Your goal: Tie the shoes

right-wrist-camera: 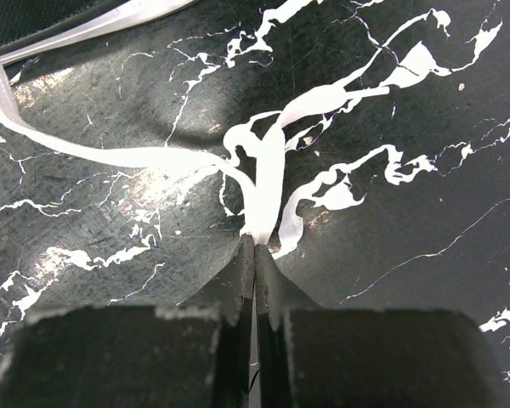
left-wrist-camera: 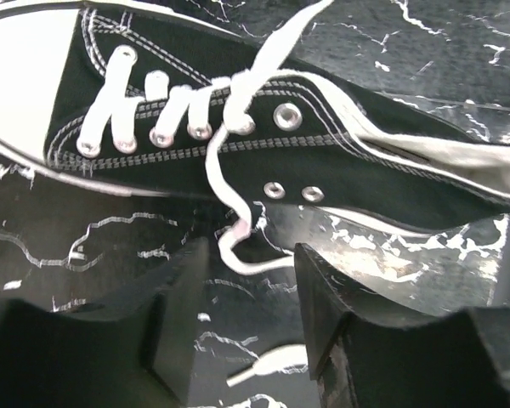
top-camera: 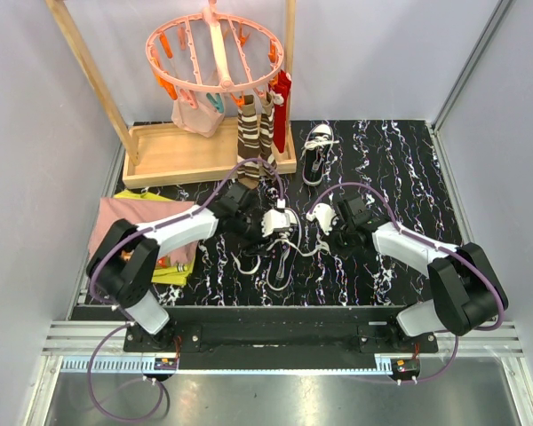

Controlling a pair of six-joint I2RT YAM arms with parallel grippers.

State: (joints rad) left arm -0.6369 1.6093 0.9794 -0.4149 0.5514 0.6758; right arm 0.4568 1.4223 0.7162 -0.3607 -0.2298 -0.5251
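Both arms reach inward from the near edge, forearms low over the desk (top-camera: 400,169), wrists converging at its middle; the left arm (top-camera: 173,229) angles in from the left, the right arm (top-camera: 409,244) from the right, with the near shoe (left-wrist-camera: 238,161) between the two grippers.

The left gripper (left-wrist-camera: 251,285) hangs just beside the shoe's flank, its fingers (left-wrist-camera: 178,314) spread wide and holding nothing; a curl of lace lies on the desk just ahead of the gap.

The right gripper (right-wrist-camera: 255,248) is pressed together, pinching a bunched fold of white lace (right-wrist-camera: 263,170); from there one strand runs off to the upper left.

The near shoe rests at the middle of the desk, black canvas with grey stitching, metal eyelets, a white toe cap (left-wrist-camera: 17,68) and white sole; its laces are threaded but loose and untied, trailing onto the desk.

The second shoe (top-camera: 317,151) stands well apart, farther back.
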